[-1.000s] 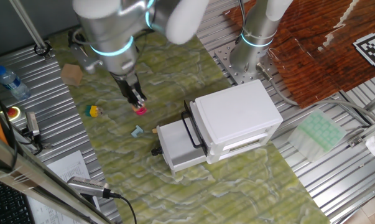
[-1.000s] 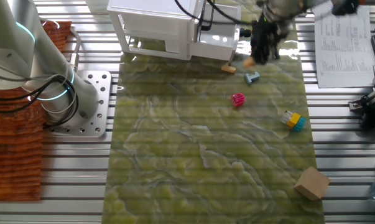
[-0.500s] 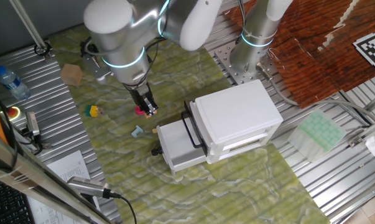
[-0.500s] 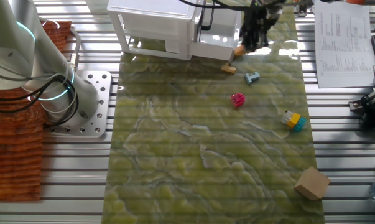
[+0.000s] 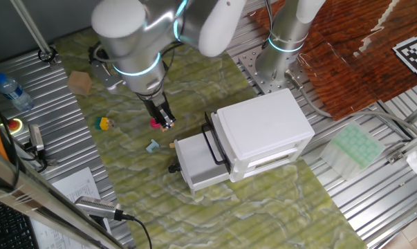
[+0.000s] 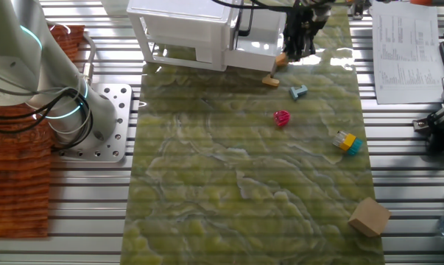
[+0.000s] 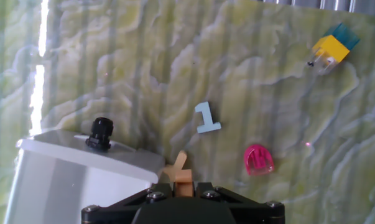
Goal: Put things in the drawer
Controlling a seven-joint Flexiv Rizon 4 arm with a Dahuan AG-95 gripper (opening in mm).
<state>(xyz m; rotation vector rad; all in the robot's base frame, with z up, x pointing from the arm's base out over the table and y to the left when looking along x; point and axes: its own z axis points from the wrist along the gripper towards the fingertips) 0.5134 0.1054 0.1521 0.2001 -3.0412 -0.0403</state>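
My gripper (image 7: 183, 185) is shut on a little orange piece (image 7: 183, 177), held above the mat beside the drawer's corner (image 7: 81, 180). From the side, the gripper (image 6: 295, 46) hangs next to the open white drawer (image 6: 255, 40) with the orange piece (image 6: 282, 59) at its tips. On the mat lie a tan cross-shaped piece (image 7: 173, 167), a light blue "1" piece (image 7: 206, 118), a pink piece (image 7: 258, 159) and a yellow and blue piece (image 7: 330, 48). The drawer (image 5: 201, 162) stands pulled out of the white cabinet (image 5: 263, 128), its black bar handle (image 5: 212, 146) showing.
A cardboard cube (image 5: 79, 82) sits at the mat's far corner and a water bottle (image 5: 13, 90) lies on the metal table. A black knob (image 7: 100, 132) sticks out at the middle of the drawer's front. Papers (image 6: 402, 44) lie beside the mat.
Over the last second the gripper carried the orange piece from near the pink piece towards the drawer. In the last half second it has barely moved.
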